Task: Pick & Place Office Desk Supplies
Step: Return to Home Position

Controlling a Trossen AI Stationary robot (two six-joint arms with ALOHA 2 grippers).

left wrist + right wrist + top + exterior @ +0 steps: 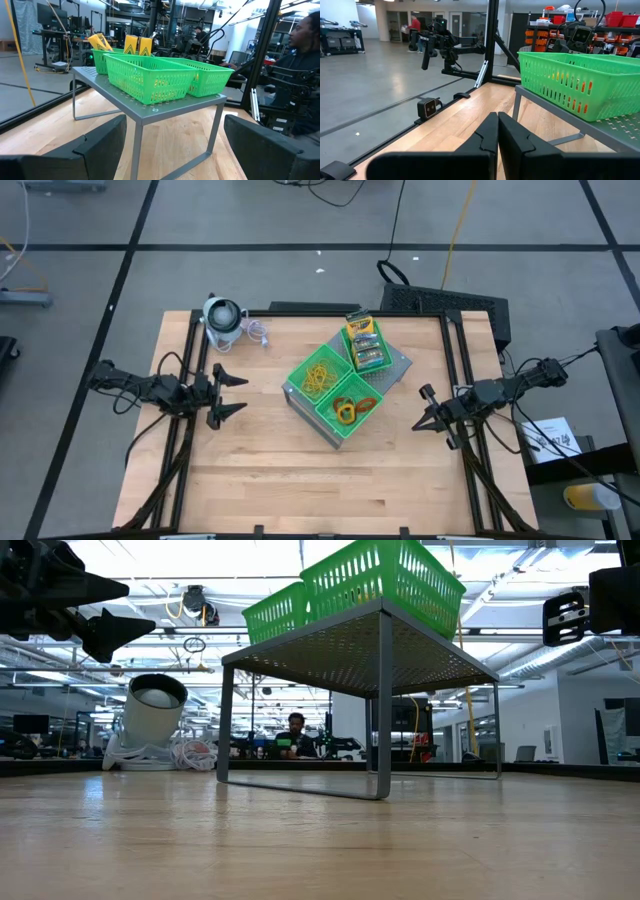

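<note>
My left gripper (pixel 236 395) gapes wide, empty; my right gripper (pixel 497 120), fingers pressed together, holds nothing, flanking 3 green trays (pixel 303 362).

Grey taped floor (pixel 250 220), bright ceiling lights (pixel 200 555), distant desks (pixel 50 35)

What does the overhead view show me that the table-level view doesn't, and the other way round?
Only the high view: what the green trays hold, namely card boxes, rubber bands and coloured rings. Only the low view: the underside and legs of the grey shelf, and a person far behind the table. Both: the trays themselves, the round gadget, the wooden table, and the left gripper and right gripper, one at each side.
</note>
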